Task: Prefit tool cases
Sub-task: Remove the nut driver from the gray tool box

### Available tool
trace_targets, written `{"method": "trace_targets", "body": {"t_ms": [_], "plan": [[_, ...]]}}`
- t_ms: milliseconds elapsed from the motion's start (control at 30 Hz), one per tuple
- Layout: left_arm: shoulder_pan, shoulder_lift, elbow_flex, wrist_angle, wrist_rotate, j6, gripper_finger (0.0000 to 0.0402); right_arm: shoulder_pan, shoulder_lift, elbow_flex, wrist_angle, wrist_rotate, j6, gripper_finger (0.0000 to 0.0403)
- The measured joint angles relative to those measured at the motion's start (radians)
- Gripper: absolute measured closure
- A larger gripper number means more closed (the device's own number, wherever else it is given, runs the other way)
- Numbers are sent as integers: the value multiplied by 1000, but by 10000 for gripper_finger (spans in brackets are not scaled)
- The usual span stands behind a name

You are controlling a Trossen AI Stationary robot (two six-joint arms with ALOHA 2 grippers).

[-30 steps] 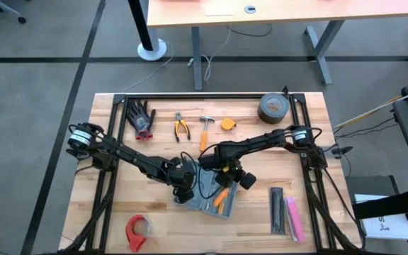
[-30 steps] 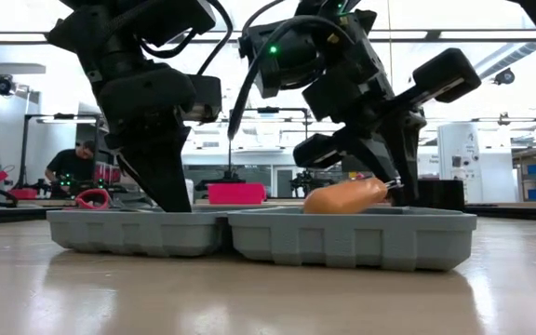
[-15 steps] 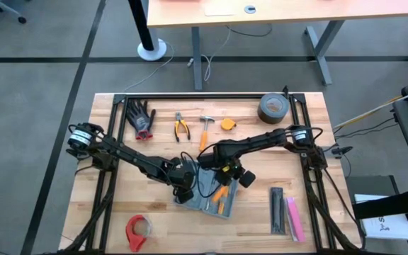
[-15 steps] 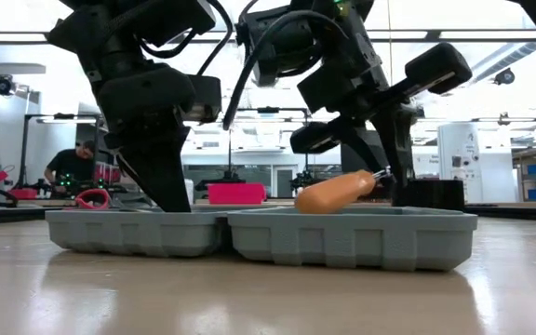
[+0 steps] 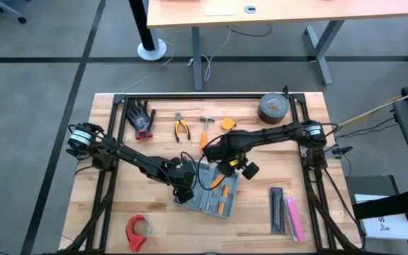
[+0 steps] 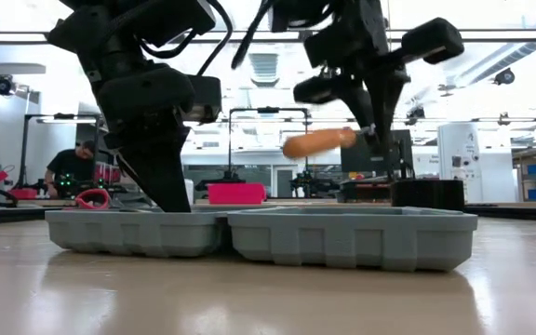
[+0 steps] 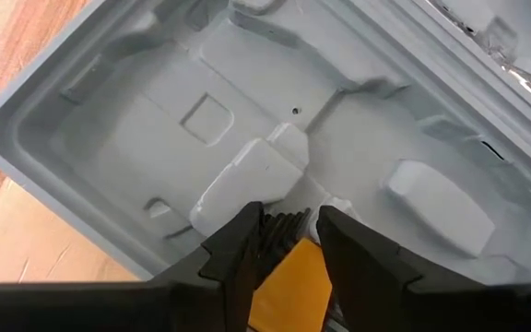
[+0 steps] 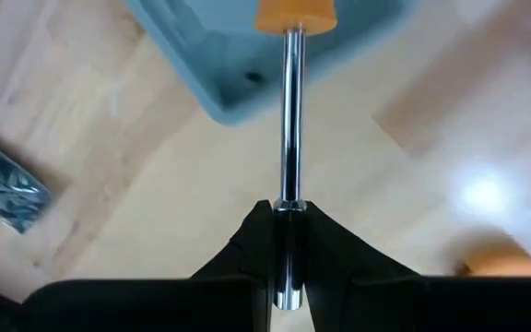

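Two grippers work over the open case (image 5: 207,195), which lies flat near the table's front middle, both grey halves facing up. The right gripper (image 8: 287,242) is clenched on the steel shaft of a screwdriver (image 6: 319,141), holding it roughly level and clear above the case, orange handle pointing away from the fingers. The left gripper (image 7: 287,235) is low inside the left half of the tray, its jaws pinched on a small orange-yellow piece (image 7: 293,281) with a dark ribbed end; what that piece is I cannot tell.

The step in hand looks like taking the screwdriver out of the case. Lift slowly and keep the tool level, so neither end catches a rib. The left arm sits close by, so the right one's ascent should stay on its own half of the case.
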Motion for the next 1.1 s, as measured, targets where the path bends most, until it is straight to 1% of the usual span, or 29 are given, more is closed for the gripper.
{"method": "trace_targets", "body": {"t_ms": [267, 467, 700, 833, 933, 1100], "plan": [[0, 0, 0, 1, 1, 0, 267, -74, -83, -16, -26, 132, 23, 383], [0, 0, 0, 1, 1, 0, 273, -155, -92, -62, -23, 263, -6, 383], [0, 0, 0, 1, 0, 0, 277, -256, -92, -126, 40, 283, -87, 383], [0, 0, 0, 2, 0, 0, 271, -307, -92, -158, 123, 288, -144, 383], [0, 0, 0, 3, 0, 0, 266, -337, -92, -188, 179, 293, -216, 384], [0, 0, 0, 3, 1, 0, 268, -378, -92, -254, 251, 290, -394, 384]]}}
